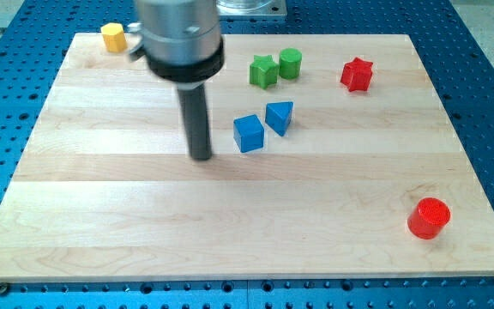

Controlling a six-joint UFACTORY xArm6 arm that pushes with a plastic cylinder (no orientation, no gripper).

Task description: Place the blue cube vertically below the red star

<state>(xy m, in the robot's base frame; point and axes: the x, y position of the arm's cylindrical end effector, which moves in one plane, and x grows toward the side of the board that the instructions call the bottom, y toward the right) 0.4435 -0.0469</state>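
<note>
Blue cube (249,134), upright, left of red star (357,75)

Two blue blocks (249,134), two green (263,71), two red (357,75), one yellow (113,37).

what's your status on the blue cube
My tip just left of blue cube, apart. Red star upper right. Blue triangular block crowds cube's upper right.

Off-task stuff: a yellow block (113,37) sits at the tabletop (101,215)'s top left corner, a green star (263,71) and green cylinder (290,63) are side by side near the top edge, a blue triangular block (279,116) is mid-board, and a red cylinder (428,218) is near the bottom right corner.
</note>
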